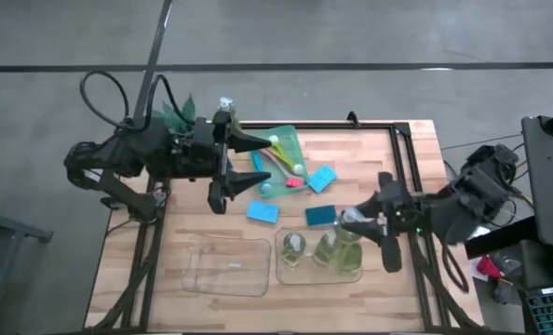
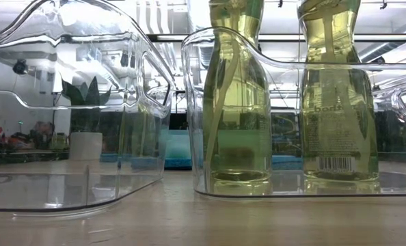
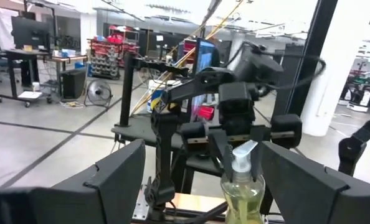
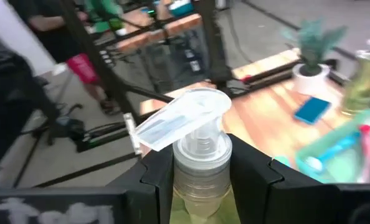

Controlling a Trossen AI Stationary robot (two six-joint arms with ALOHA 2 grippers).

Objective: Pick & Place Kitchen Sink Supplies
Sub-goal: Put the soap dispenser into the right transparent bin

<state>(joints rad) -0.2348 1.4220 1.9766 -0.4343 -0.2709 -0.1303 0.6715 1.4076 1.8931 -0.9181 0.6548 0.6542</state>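
The right tool (image 4: 200, 171) clamps a bottle (image 4: 197, 155) by its neck (pump nozzle above its fingers); the left tool (image 1: 222, 158) gapes wide.

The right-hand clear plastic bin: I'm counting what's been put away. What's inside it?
The clear plastic bin holds two clear bottles of yellow-green liquid, plus a third gripped by the right gripper. The arm covers part of the bin.
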